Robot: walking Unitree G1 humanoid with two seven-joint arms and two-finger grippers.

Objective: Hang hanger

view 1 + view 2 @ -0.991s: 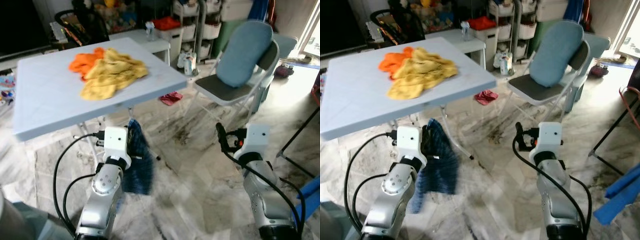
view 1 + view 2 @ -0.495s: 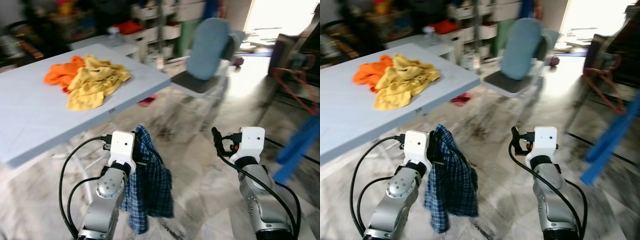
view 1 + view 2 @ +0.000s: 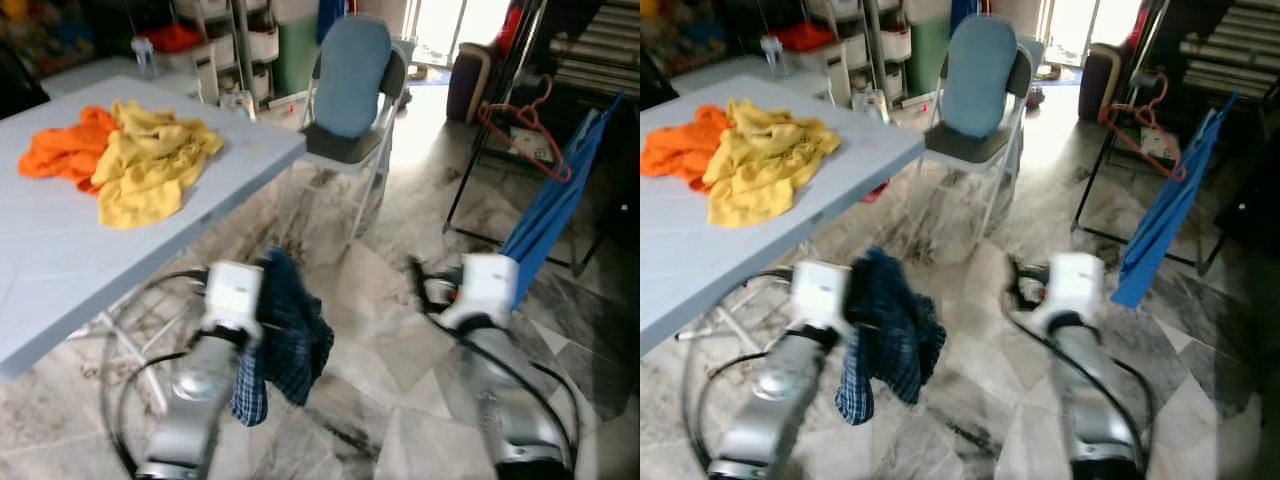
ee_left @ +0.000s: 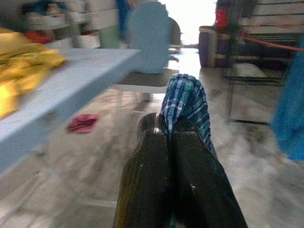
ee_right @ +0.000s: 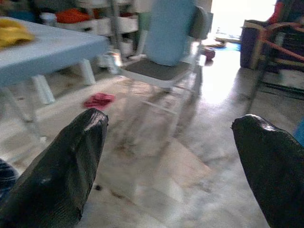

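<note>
A blue plaid garment (image 3: pixel 285 335) was held pinched in the left gripper (image 4: pixel 172 128), fingers clamped together on the cloth, which bunched above the fingertips and draped down beside the left arm over the marble floor (image 3: pixel 400 350). No hanger could be made out inside the cloth; it was judged to be wrapped in the fabric, not confirmed. The right gripper (image 5: pixel 166 156) was carried in front with its fingers spread wide apart and nothing between them.

A dark clothes rack (image 3: pixel 500 130) was seen ahead on the right, well apart from both grippers, with an orange hanger (image 3: pixel 515 115) and a blue cloth (image 3: pixel 555 205) already on it. It was judged to be the hanging spot, so the task was read as mid-carry, hanging not yet done.

A grey table (image 3: pixel 60 260) with a yellow cloth (image 3: pixel 150 170) and an orange cloth (image 3: pixel 60 155) stood on the left, a folding chair (image 3: pixel 350 90) further ahead.

Risks as judged: head views were blurred, so motion was likely and the loosely hanging garment could be swung or dragged out of a grip made on fabric alone. The low hem could be snagged on the chair or rack legs. If the hook is buried in cloth, the rail could be missed. The blue cloth could be knocked off during approach.
</note>
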